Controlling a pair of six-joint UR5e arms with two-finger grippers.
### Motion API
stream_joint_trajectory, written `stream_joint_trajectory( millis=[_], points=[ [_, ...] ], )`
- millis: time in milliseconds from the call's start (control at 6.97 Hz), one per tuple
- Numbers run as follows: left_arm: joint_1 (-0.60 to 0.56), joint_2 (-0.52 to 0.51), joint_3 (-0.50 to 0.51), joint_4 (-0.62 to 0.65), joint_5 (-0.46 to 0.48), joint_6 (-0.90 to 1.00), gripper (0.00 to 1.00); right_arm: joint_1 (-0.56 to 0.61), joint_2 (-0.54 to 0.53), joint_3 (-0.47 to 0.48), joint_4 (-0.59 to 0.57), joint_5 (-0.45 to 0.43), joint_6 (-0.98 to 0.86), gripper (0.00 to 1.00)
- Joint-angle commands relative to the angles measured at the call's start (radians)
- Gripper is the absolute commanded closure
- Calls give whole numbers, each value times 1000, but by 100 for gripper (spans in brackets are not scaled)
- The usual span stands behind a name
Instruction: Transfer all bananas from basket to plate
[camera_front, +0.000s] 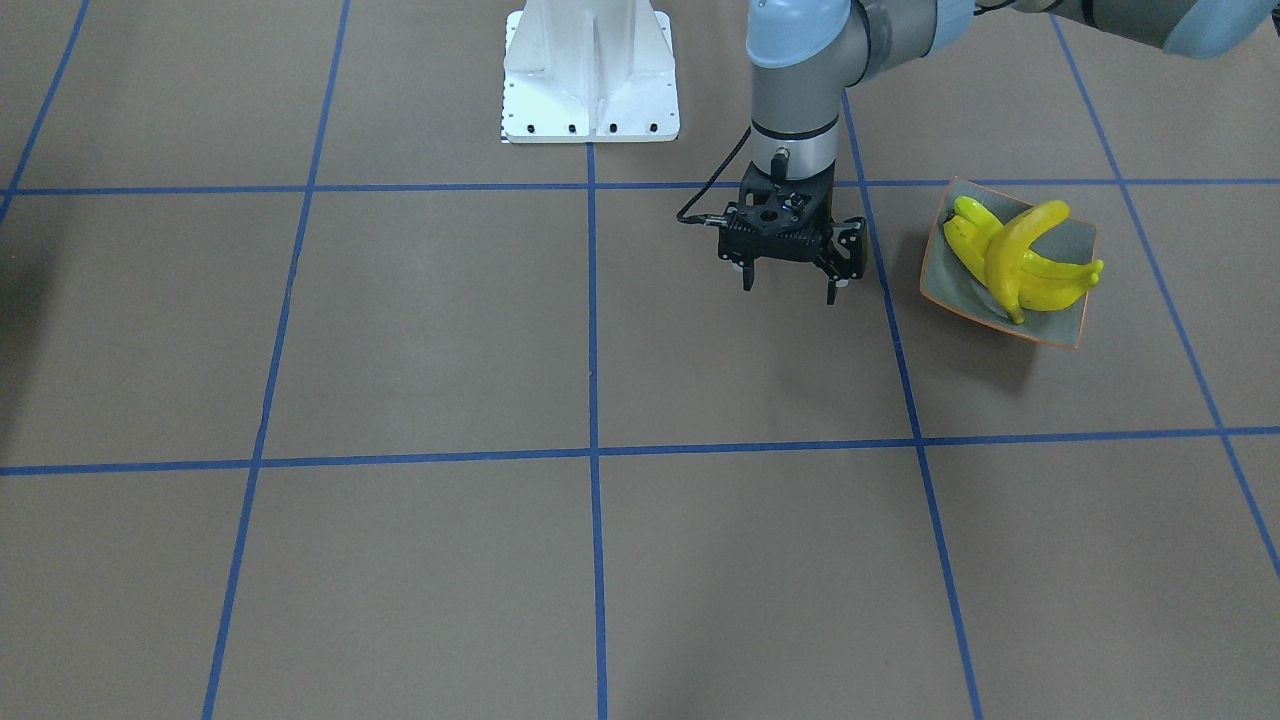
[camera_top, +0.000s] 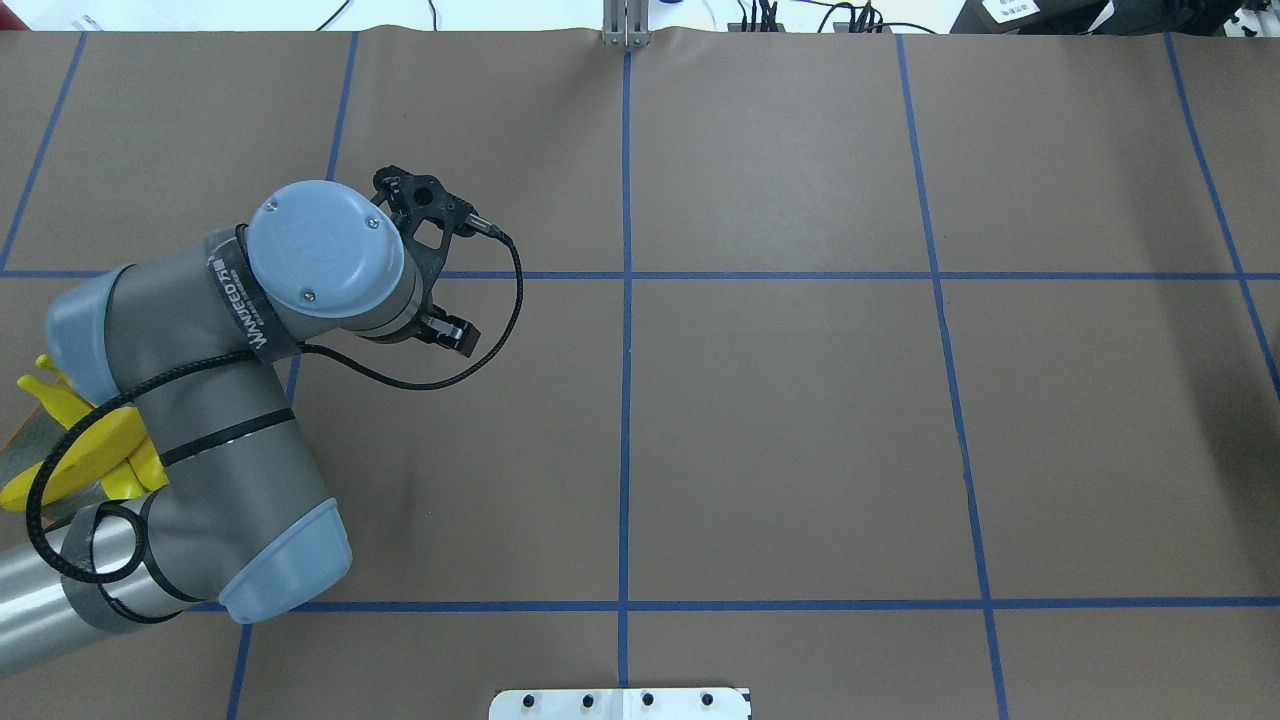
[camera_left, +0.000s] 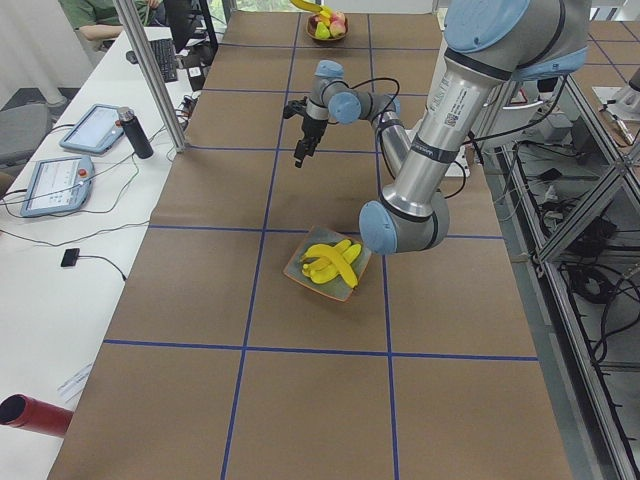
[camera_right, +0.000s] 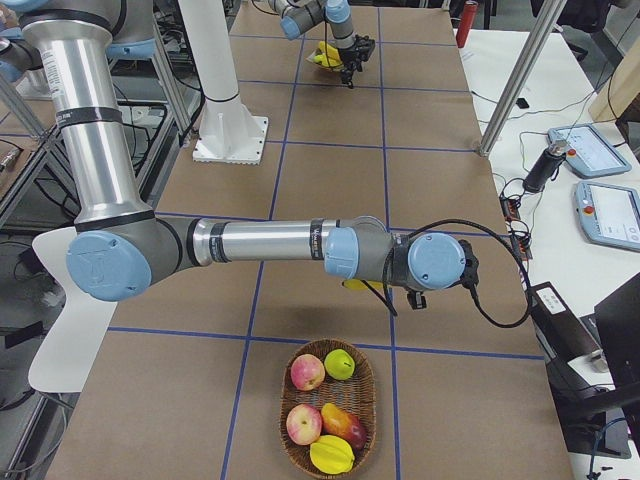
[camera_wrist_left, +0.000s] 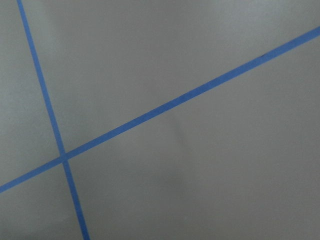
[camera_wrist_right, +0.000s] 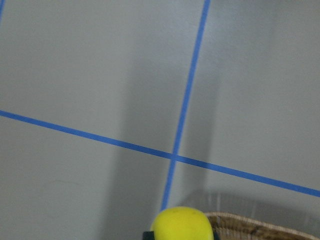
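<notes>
Exterior front-facing view: a pile of bananas (camera_front: 1010, 262) lies on the plate (camera_front: 1076, 240), one arched across the others, all inside its orange-brown rim. The plate sits on the desk (camera_front: 450, 330), brown with a grid of blue tape, on the robot's left side. Just beside the plate, toward the middle of the desk, the left gripper (camera_front: 789, 290) hangs above the surface, pointing down, its fingers (camera_front: 831, 290) spread wide and holding nothing.

At the far end of the desk, well apart from the plate, the right gripper (camera_right: 400, 293) is raised next to the basket (camera_right: 281, 410). Its wrist camera shows the rounded end of a lifted banana (camera_wrist_right: 180, 222) between dark finger parts, so the fingers are closed around it, with the basket's woven rim just behind. The basket holds other fruit (camera_right: 307, 372), red, green and yellow. The white robot base (camera_front: 590, 80) stands at the desk's edge.
</notes>
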Motion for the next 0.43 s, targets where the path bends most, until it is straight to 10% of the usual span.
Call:
stream_joint_trajectory(
  millis=[0,287],
  points=[
    [0,0,1,-103,-63,-69,0,-90,17,12,5,187,51,100],
    [-2,0,33,-293,-94,-199,0,-175,76,1,3,337,75,100]
  ],
)
